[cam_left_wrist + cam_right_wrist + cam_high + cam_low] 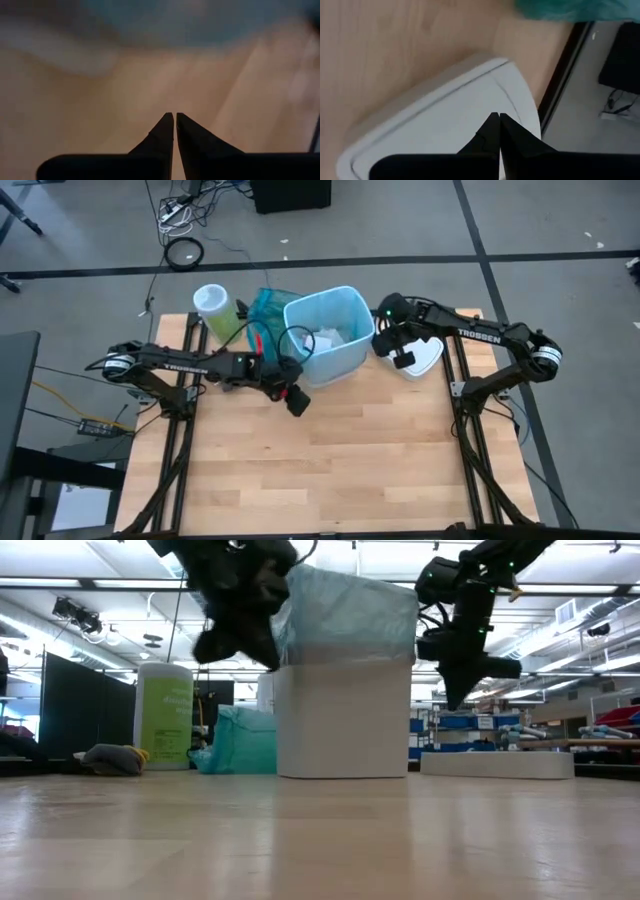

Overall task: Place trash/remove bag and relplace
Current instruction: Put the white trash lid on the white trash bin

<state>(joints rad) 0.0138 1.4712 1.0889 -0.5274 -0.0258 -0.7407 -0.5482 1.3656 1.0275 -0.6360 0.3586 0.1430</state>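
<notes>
From above, you have the bin [325, 335] standing at the table's far middle with the sky-blue bag [352, 302] folded over its rim, and white trash [328, 336] already lying inside. So the placing looks done or nearly so, while pulling the liner and fitting a new one is, I judge, all still ahead. The left gripper [298, 402] hangs just in front of the bin's near-left corner; the right gripper [402, 360] hovers over the white lid [425, 360] beside the bin. "TROSSEN" reads on both arms.

At table height, you see the liner ballooning above the bin, the teal-green bag [240, 740] behind its left side, and a green-labelled canister [165, 715] whose print is too small to read.

Your left wrist camera shows the fingertips almost meeting with nothing between them, over blurred wood.

Your right wrist camera shows the fingers pressed together, empty, above the lid; no writing shows there.
</notes>
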